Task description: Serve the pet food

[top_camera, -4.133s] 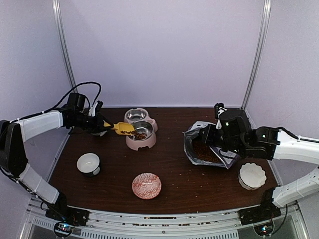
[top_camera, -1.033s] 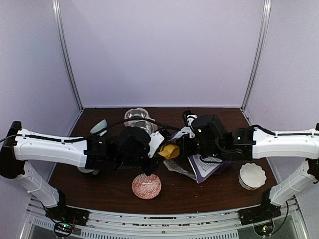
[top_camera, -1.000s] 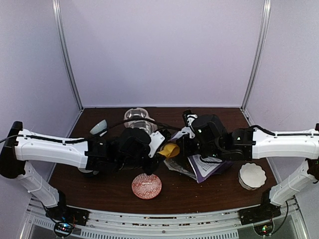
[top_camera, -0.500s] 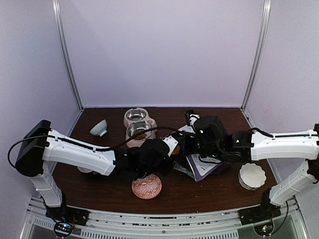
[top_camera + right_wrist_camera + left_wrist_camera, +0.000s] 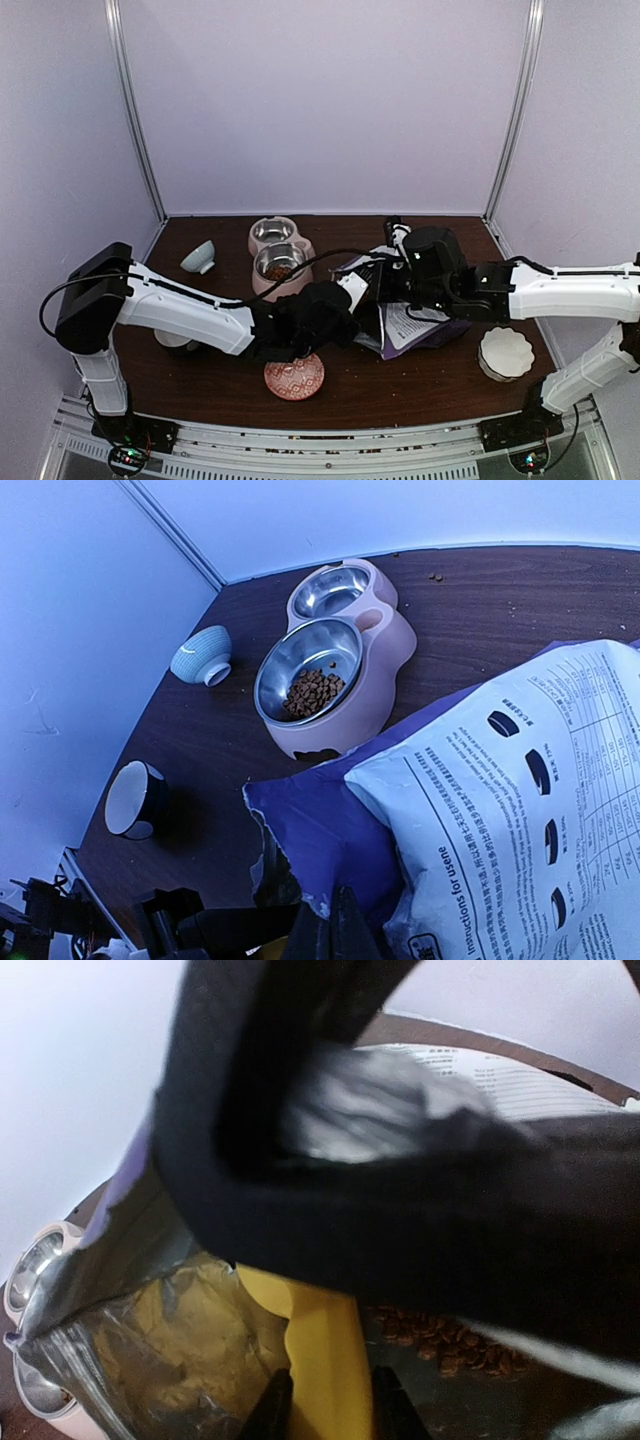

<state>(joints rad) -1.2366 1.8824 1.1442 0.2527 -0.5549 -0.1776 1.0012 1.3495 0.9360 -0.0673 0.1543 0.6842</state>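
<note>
The step in hand is loading another scoopful. The left gripper (image 5: 328, 1412) is clamped on the handle of the yellow scoop (image 5: 318, 1345), which sits inside the mouth of the pet food bag (image 5: 520, 780). The right gripper (image 5: 330, 930) is pinched together on the bag's torn purple rim, holding the mouth up and open. Kibble (image 5: 440, 1345) lies just beside the scoop on the foil lining, and some sits in one steel bowl of the pink double feeder (image 5: 385, 645). To do this well, I judge the scoop should go low and forward under the pellets, level off before lifting, and clear the rim without snagging foil. The right side should hold firm so the bag does not slump onto the bench (image 5: 420, 380).
</note>
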